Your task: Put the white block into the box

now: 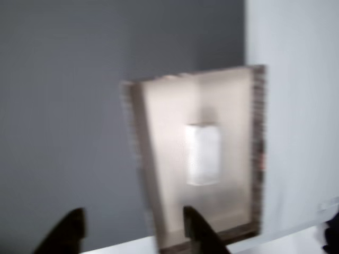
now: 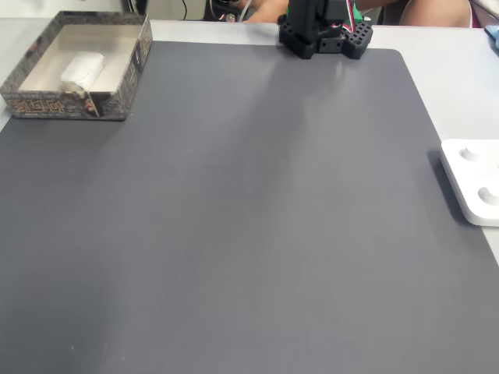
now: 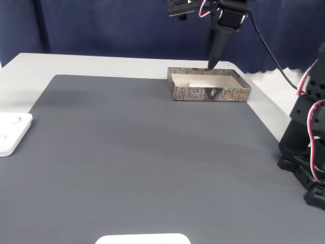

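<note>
The white block (image 1: 203,153) lies flat on the cream floor of the box (image 1: 258,132), near its middle. In a fixed view the box (image 2: 70,105) stands at the mat's far left corner with the block (image 2: 82,68) inside. In another fixed view my gripper (image 3: 210,65) hangs above the far rim of the box (image 3: 210,93), pointing down, and the block (image 3: 198,77) shows faintly behind the wall. In the other view, which is blurred, my gripper (image 1: 132,238) is open: its two dark fingertips (image 1: 69,233) stand wide apart with nothing between them.
A dark grey mat (image 2: 249,218) covers the table. A white device (image 2: 472,179) with round dimples lies at one mat edge, and another white object (image 3: 142,239) at the near edge. The arm's black base (image 2: 323,31) stands at the mat's back edge.
</note>
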Motion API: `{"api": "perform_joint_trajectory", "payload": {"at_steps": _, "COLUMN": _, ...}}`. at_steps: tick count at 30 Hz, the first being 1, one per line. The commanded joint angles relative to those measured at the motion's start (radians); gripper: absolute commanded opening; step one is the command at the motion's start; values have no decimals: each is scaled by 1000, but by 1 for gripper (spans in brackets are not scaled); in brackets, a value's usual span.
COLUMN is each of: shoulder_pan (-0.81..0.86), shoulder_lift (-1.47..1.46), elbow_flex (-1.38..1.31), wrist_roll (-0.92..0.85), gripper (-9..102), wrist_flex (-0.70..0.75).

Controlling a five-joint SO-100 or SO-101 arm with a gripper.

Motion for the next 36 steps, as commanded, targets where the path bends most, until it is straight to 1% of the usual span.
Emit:
{"api": "perform_joint_trajectory", "payload": {"at_steps": 1, "shoulder_pan": -97, "shoulder_lift": 196, "elbow_flex": 78, "wrist_roll": -110, "gripper": 14, "wrist_flex": 5}}
{"api": "perform_joint_trajectory", "payload": {"at_steps": 3, "shoulder_pan": -143, "shoulder_lift": 249, "elbow_flex": 114, "wrist_roll": -163, "gripper": 6, "wrist_flex": 29}}
{"api": "perform_joint_trajectory", "payload": {"at_steps": 5, "shoulder_pan": -187, "shoulder_lift": 295, "elbow_flex": 137, "wrist_roll": -284, "gripper": 0, "wrist_flex": 60}}
{"api": "perform_joint_trajectory", "payload": {"at_steps": 6, "shoulder_pan": -213, "shoulder_lift": 318, "elbow_flex": 149, "wrist_roll": -319, "gripper": -2, "wrist_flex": 72}}
{"api": "perform_joint_trajectory", "payload": {"at_steps": 13, "shoulder_pan": -400, "shoulder_lift": 463, "elbow_flex": 288, "wrist_roll": -600, "gripper": -2, "wrist_flex": 83}}
{"api": "perform_joint_trajectory", "payload": {"at_steps": 20, "shoulder_pan": -512, "shoulder_lift": 537, "elbow_flex": 354, "wrist_roll": -721, "gripper": -2, "wrist_flex": 67}}
{"api": "perform_joint_trajectory", "payload": {"at_steps": 26, "shoulder_pan": -704, "shoulder_lift": 580, "elbow_flex": 480, "wrist_roll": -795, "gripper": -2, "wrist_flex": 58}}
{"api": "perform_joint_trajectory", "payload": {"at_steps": 30, "shoulder_pan": -842, "shoulder_lift": 609, "elbow_flex": 600, "wrist_roll": -905, "gripper": -2, "wrist_flex": 2}}
{"api": "perform_joint_trajectory", "payload": {"at_steps": 36, "shoulder_pan": -980, "shoulder_lift": 742, "elbow_flex": 865, "wrist_roll": -1045, "gripper": -2, "wrist_flex": -179}}
